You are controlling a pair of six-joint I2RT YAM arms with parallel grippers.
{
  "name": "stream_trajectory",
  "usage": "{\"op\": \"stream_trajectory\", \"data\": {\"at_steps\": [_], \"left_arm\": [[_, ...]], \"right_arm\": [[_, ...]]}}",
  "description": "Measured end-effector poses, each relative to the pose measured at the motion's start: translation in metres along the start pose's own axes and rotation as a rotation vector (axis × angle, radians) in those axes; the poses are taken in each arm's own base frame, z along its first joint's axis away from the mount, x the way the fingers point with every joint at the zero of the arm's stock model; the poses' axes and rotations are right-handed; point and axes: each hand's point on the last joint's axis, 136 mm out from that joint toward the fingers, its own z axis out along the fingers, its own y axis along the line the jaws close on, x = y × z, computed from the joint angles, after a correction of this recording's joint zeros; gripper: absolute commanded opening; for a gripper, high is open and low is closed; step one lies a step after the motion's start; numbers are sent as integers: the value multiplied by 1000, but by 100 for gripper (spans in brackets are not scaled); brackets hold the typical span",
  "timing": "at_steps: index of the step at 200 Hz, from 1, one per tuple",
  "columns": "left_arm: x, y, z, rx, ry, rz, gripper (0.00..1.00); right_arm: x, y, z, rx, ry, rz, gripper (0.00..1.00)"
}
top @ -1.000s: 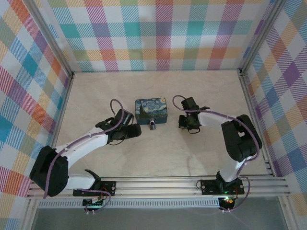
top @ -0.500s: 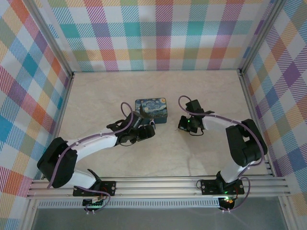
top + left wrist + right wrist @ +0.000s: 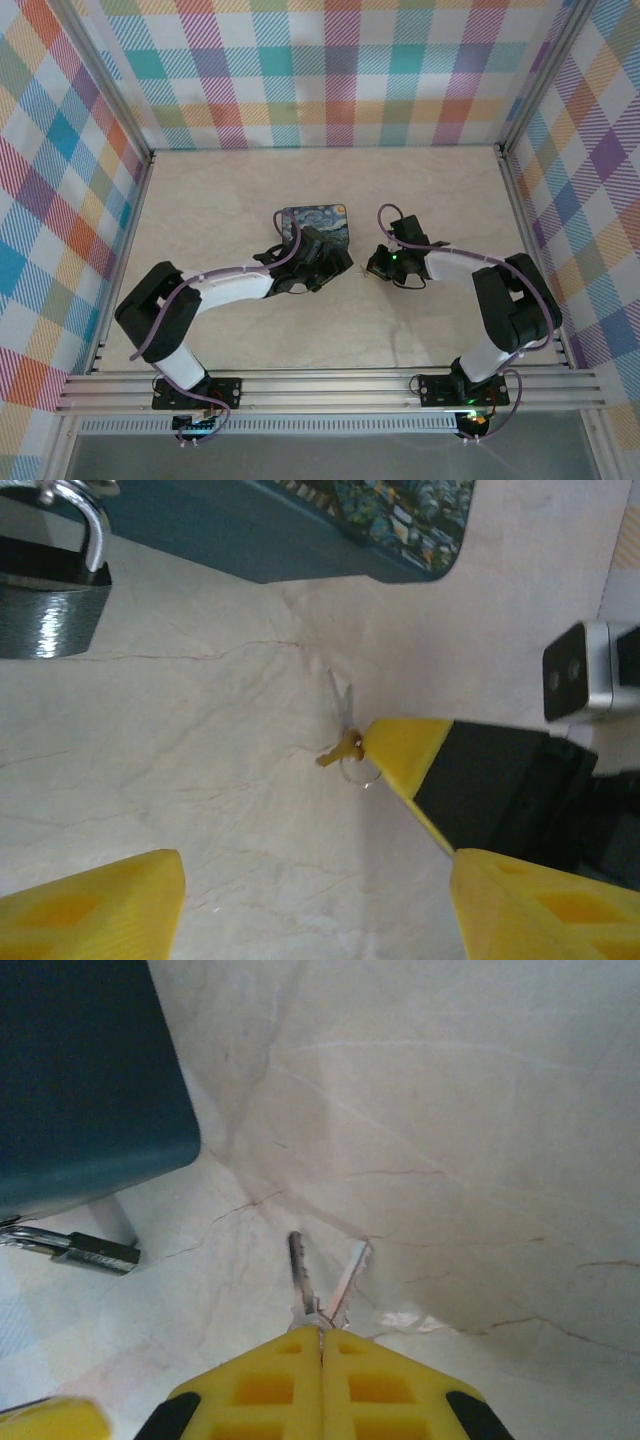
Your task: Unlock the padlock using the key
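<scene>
Top view: the left hand point(image 3: 328, 262) is moving at the near edge of the box point(image 3: 315, 222). The right hand point(image 3: 374, 268) is held low over the surface point(image 3: 220, 200), just beside it.

Left wrist view: the left hand point(image 3: 315, 870) is seen spread wide, nothing between its fingers. The padlock point(image 3: 45, 620) is found up and left of that gap, against the box front, not yet enclosed. The key point(image 3: 342, 742) is pinched at the right hand's yellow tip, well apart from the padlock.

Right wrist view: the right hand point(image 3: 322, 1350) is clamped fully on the key's head, blade pointing forward; a second thin blade seems attached. The padlock point(image 3: 85, 1248) is seen ahead and left, by the box corner.

Step judged: key secured, padlock still to be steadied. Next, a left-hand grip on the padlock body is called for, then fine alignment of blade to keyhole.
</scene>
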Motion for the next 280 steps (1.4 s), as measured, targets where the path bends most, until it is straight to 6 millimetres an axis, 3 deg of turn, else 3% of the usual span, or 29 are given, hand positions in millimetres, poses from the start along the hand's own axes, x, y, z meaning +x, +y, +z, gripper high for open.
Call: {"op": "stream_trajectory", "data": {"at_steps": [69, 142, 164, 188, 231, 252, 280], "left_arm": [[-2, 5, 21, 6, -4, -108, 59], [-5, -3, 22, 42, -15, -205, 65], [-6, -3, 19, 39, -19, -224, 67], [-11, -3, -2, 7, -63, -188, 70], [-33, -19, -70, 8, -198, -69, 74], [-43, -10, -93, -40, -246, -5, 75], [-52, 8, -108, -120, -276, 49, 76]], "right_arm": [[2, 17, -12, -85, -14, 23, 0], [13, 22, -16, -110, 7, 14, 0], [17, 24, -15, -107, 11, -3, 6], [19, 15, -14, -62, 10, -17, 9], [19, -6, -13, 37, -5, -43, 27], [19, -15, -13, 80, -8, -54, 31], [18, -18, -14, 101, -4, -85, 37]]}}
